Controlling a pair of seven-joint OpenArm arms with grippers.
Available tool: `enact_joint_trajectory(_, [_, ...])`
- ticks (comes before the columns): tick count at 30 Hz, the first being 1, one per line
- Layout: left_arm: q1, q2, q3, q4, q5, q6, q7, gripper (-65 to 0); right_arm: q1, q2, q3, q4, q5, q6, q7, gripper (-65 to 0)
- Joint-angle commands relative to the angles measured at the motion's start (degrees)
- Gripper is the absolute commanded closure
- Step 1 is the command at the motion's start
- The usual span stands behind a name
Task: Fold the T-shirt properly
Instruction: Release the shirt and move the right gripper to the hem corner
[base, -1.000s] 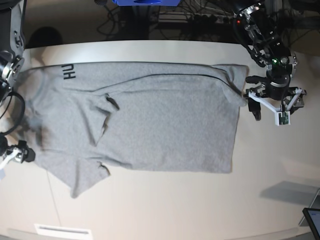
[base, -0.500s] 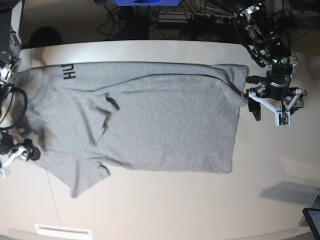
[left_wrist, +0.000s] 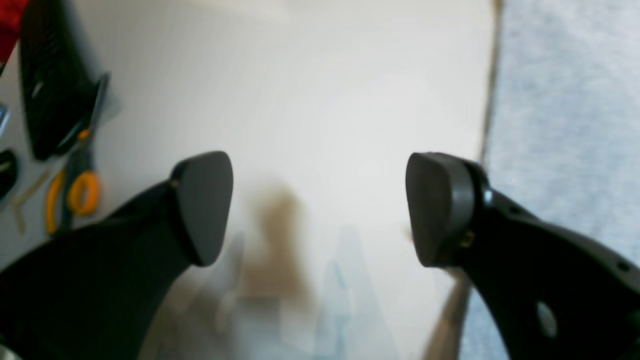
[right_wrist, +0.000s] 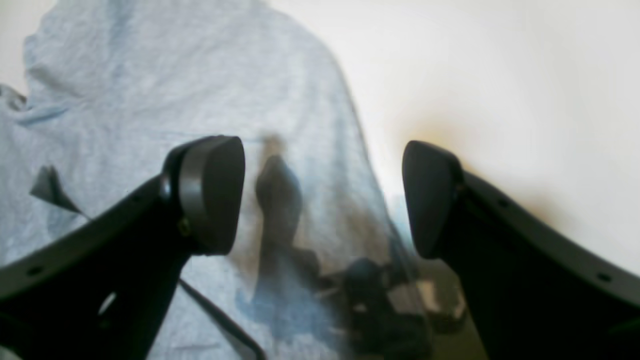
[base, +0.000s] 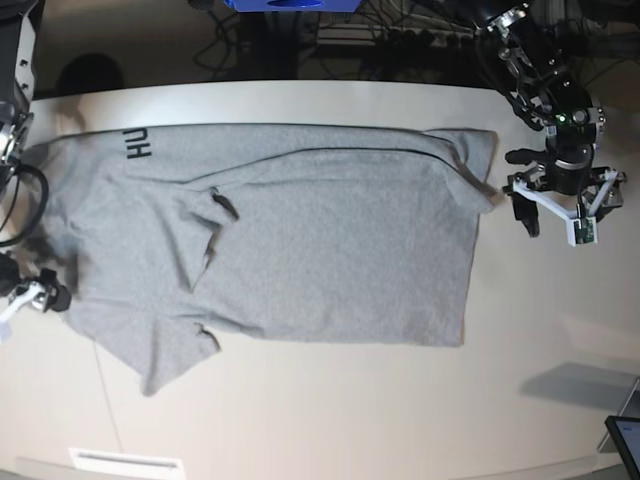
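I see the limp, light grey T-shirt (base: 270, 235) spread mid-frame on the bench (base: 400, 410). Both end effectors gape empty; I'd pinch hem corners.

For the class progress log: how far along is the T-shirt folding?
Done: the T-shirt lies spread on the table, one long edge turned over. In hand: nothing; the left gripper and right gripper are both open and empty. Left: the proper folds.

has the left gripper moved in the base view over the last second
Yes. The left gripper has shifted toward the view's right, away from the T-shirt edge, which has stayed put on the table. Its jaws are open and empty.
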Motion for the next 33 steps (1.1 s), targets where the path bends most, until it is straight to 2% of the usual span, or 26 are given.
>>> enact_joint_trajectory(1, [-0.5, -0.6, -0.3, 0.9, -0.2, 0.4, -1.2, -53.1, 1.6, 1.5, 0.1, -0.4, 0.9, 0.4, 1.9, -47.3])
enact_joint_trajectory(8, [-0.5, -0.6, 0.1, 0.9, -0.2, 0.4, -1.2, -53.1, 1.6, 1.3, 0.2, -1.9, 0.9, 0.4, 2.2, -47.3])
enact_joint_trajectory(15, [-0.5, -0.6, -0.1, 0.9, 0.1, 0.4, -1.2, -53.1, 1.5, -0.4, 0.2, -1.8, 0.9, 0.4, 0.1, -47.0])
enact_joint_trajectory(24, [-1.0, -0.6, -0.1, 0.8, 0.1, 0.4, -1.2, -53.1, 1.4, -1.8, 0.1, -1.8, 0.9, 0.4, 0.0, -45.4])
enact_joint_trajectory(26, [-1.2, -0.6, -0.1, 0.8, 0.1, 0.4, -1.1, -53.1, 1.4, -1.8, 0.1, -1.9, 0.9, 0.4, 0.0, -38.2])
enact_joint_trajectory(30, [-1.2, -0.6, 0.1, 0.4, 0.1, 0.4, -1.2, -53.1, 1.4, -1.8, 0.1, -1.9, 0.9, 0.4, 0.0, -18.3])
enact_joint_trajectory(33, [-1.3, -0.6, 0.2, 0.4, 0.0, 0.4, -1.2, -53.1, 1.4, -1.8, 0.1, -1.9, 0.9, 0.4, 0.0, -9.1])
